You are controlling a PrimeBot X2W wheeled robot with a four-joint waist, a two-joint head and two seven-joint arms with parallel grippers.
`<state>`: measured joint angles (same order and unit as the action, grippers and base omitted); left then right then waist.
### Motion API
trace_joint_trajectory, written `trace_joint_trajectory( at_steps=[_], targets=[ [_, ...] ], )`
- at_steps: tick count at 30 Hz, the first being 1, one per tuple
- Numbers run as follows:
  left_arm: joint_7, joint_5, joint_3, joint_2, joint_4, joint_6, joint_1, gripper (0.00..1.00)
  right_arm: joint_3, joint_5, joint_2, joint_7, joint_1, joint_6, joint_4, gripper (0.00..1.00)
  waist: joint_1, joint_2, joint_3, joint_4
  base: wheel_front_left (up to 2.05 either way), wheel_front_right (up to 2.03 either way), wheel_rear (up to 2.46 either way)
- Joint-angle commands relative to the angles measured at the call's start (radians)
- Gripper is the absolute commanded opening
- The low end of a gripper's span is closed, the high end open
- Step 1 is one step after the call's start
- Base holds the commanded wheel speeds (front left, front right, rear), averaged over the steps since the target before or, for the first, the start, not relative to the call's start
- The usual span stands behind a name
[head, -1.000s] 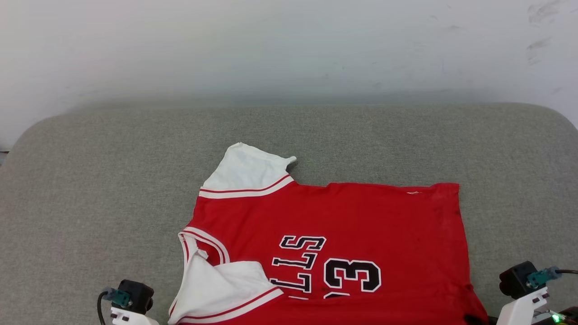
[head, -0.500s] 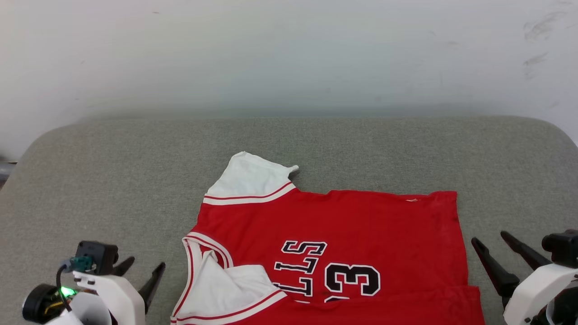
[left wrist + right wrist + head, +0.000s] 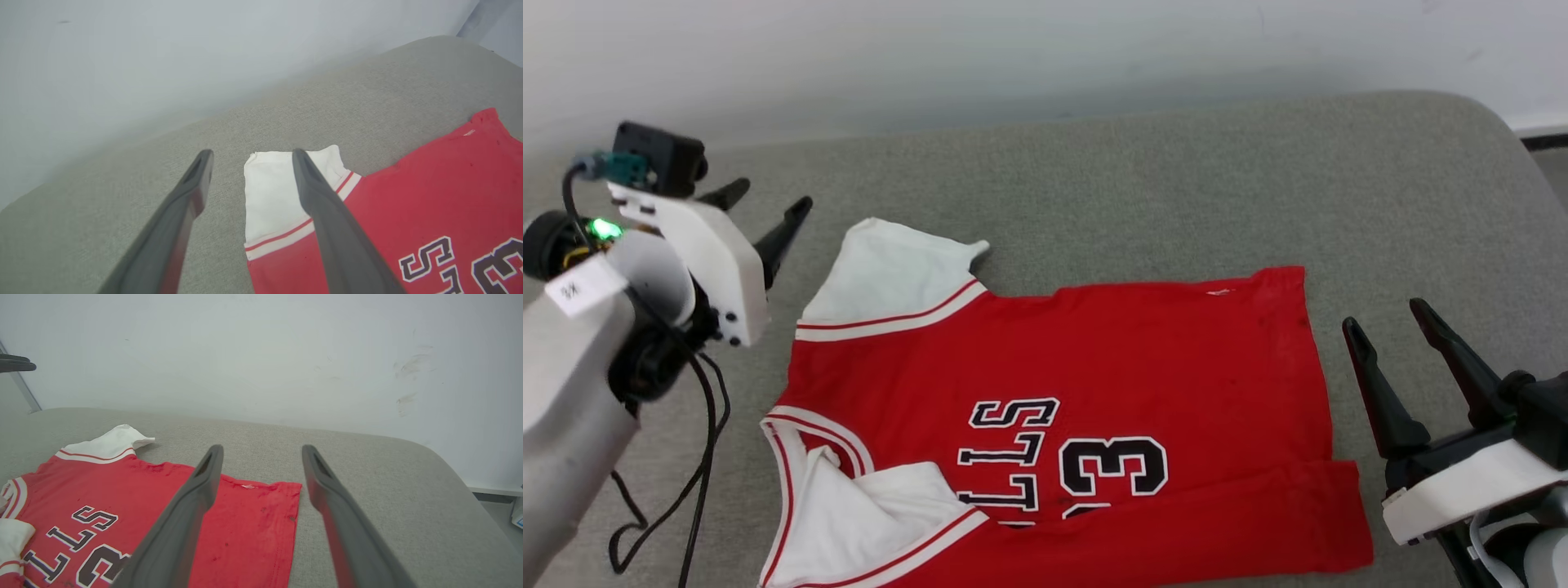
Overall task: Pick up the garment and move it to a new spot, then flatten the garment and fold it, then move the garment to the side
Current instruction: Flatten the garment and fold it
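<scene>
While the garment (image 3: 1094, 359) lies spread front-up on the grey fabric-covered tabletop (image 3: 1176, 180), the head view shows it between the two claws, touching neither. Its collar points left and its hem right, with the black letters and a "3" toward the near edge. One white sleeve (image 3: 890, 269) lies flat at the far left corner. The other sleeve (image 3: 882, 523) is crumpled over the near left part beside the collar. A red strip along the near edge lies as a separate layer and reaches slightly further right than the hem. The left claw (image 3: 772, 196) is open just left of the far sleeve, fingers pointing far and right. The right claw (image 3: 1383, 314) stands open just right of the hem, over bare tabletop.

From the left wrist, the left claw (image 3: 252, 153) is spread wide. The far sleeve's (image 3: 269, 192) outer edge shows in the gap between the fingers, and the red body runs off to the right.

From the right wrist, the right claw (image 3: 262, 449) is likewise spread. The hem's far corner (image 3: 292, 486) shows between its fingers, the lettered front lies to the left, and bare grey tabletop lies to the right.
</scene>
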<state>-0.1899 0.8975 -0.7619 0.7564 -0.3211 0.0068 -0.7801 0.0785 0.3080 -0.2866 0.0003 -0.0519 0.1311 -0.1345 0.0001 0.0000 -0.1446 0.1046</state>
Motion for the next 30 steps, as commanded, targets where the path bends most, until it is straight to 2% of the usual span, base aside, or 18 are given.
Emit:
trace_joint_trajectory(
  at_steps=[1,8,9,12,19,22,28,29,30],
  targets=[
    [-0.033,0.023,0.01,-0.014,-0.04,-0.021,-0.051,1.0,0.007,-0.01,0.01,0.004,-0.019,-0.001,-0.024,1.0,-0.0001,0.0,-0.078,0.043,0.0,0.0,0.0],
    [-0.264,0.059,-0.032,-0.051,-0.169,-0.092,-0.223,1.0,0.027,-0.022,0.019,0.008,-0.057,-0.001,-0.074,1.0,-0.0001,0.0,-0.192,0.074,0.0,0.0,0.0],
    [-0.372,0.076,-0.053,-0.065,-0.211,-0.102,-0.287,1.0,0.04,-0.026,0.017,0.013,-0.073,-0.001,-0.081,1.0,-0.0001,0.0,-0.236,0.083,0.0,0.0,0.0],
    [-0.467,0.08,-0.07,-0.071,-0.249,-0.109,-0.348,1.0,0.05,-0.023,0.018,0.011,-0.095,-0.001,-0.093,1.0,-0.0001,0.0,-0.275,0.093,0.0,0.0,0.0],
    [-0.534,0.023,-0.115,-0.078,-0.328,-0.116,-0.444,1.0,0.063,-0.017,0.012,0.011,-0.13,-0.001,-0.103,1.0,-0.0001,0.0,-0.35,0.117,0.0,0.0,0.0],
    [-0.58,-0.013,-0.165,-0.077,-0.363,-0.12,-0.447,1.0,0.065,-0.013,0.008,0.007,-0.137,-0.001,-0.1,1.0,-0.0001,0.0,-0.364,0.119,0.0,0.0,0.0],
    [-0.643,0.035,-0.191,-0.108,-0.402,-0.131,-0.398,0.99,0.06,-0.007,0.004,0.005,-0.146,-0.001,-0.093,1.0,-0.0001,0.0,-0.366,0.118,0.0,0.0,0.0],
    [-0.647,0.036,-0.199,-0.11,-0.401,-0.132,-0.394,0.22,0.058,-0.008,0.003,0.006,-0.149,-0.001,-0.091,1.0,-0.0001,0.0,-0.365,0.117,0.0,0.0,0.0],
    [-0.645,0.042,-0.202,-0.112,-0.4,-0.134,-0.388,0.0,0.057,-0.007,0.002,0.007,-0.153,-0.001,-0.09,1.0,-0.0001,0.0,-0.363,0.115,0.0,0.0,0.0]
  ],
)
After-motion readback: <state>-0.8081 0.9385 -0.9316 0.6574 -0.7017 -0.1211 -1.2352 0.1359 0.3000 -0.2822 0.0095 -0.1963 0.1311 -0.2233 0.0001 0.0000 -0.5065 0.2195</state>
